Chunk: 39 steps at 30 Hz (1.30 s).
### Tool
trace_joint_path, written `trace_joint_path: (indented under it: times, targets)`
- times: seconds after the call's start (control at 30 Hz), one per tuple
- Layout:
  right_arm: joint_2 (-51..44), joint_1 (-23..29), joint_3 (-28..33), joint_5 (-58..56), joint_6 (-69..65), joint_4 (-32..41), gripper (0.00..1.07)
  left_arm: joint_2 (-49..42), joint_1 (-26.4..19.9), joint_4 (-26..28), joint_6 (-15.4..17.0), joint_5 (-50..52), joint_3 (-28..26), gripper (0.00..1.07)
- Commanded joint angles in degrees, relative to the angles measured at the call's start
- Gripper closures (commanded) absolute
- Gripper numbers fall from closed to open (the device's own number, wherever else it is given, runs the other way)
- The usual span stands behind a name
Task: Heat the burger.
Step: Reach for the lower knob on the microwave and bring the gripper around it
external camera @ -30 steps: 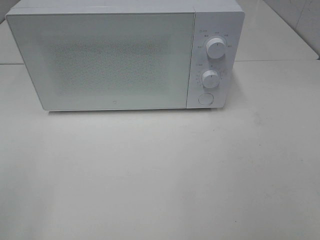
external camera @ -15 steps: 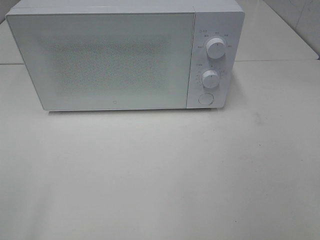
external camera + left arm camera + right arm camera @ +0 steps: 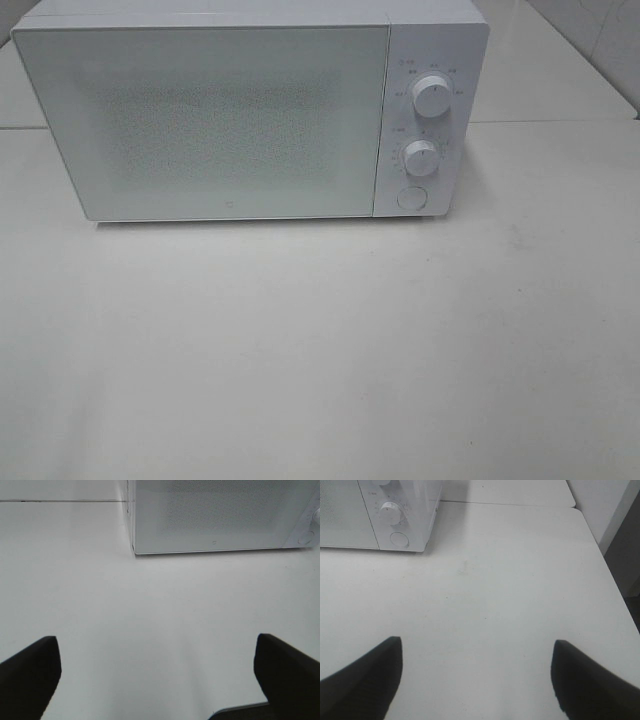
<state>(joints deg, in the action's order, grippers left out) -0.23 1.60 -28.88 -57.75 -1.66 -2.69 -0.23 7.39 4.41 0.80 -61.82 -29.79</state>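
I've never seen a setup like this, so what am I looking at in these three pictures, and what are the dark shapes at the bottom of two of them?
This is a robot with two arms, each ending in a two-fingered gripper. One picture comes from a camera mounted high, looking down on a white table. On it stands a white microwave with its door closed. Its control panel has an upper knob, a lower knob and a round button. The other two pictures come from cameras on the arms' wrists. The dark shapes there are the gripper fingers. The left gripper and the right gripper are both open and hold nothing. No burger shows in any view.
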Motion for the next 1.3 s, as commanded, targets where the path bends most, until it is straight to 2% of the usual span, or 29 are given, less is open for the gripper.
trace_joint_path:
  times: [0.03,0.63,0.93,1.3]
  targets:
    - [-1.55,-0.29,0.17,0.69,-0.06,0.23,0.32,-1.43,-0.11,0.40,0.17,0.57,0.11,0.09]
    - [-1.43,-0.29,-0.69,1.83,-0.29,0.63,0.32,-1.43,-0.11,0.40,0.17,0.57,0.11,0.09]
    - [5.73,-0.29,-1.43,11.75,-0.46,0.63,0.32,-1.43,-0.11,0.40,0.17,0.57,0.11,0.09]
    - [16.33,-0.29,3.44,27.22,-0.74,0.69,0.32,-1.43,-0.11,0.40,0.17,0.57,0.11,0.09]
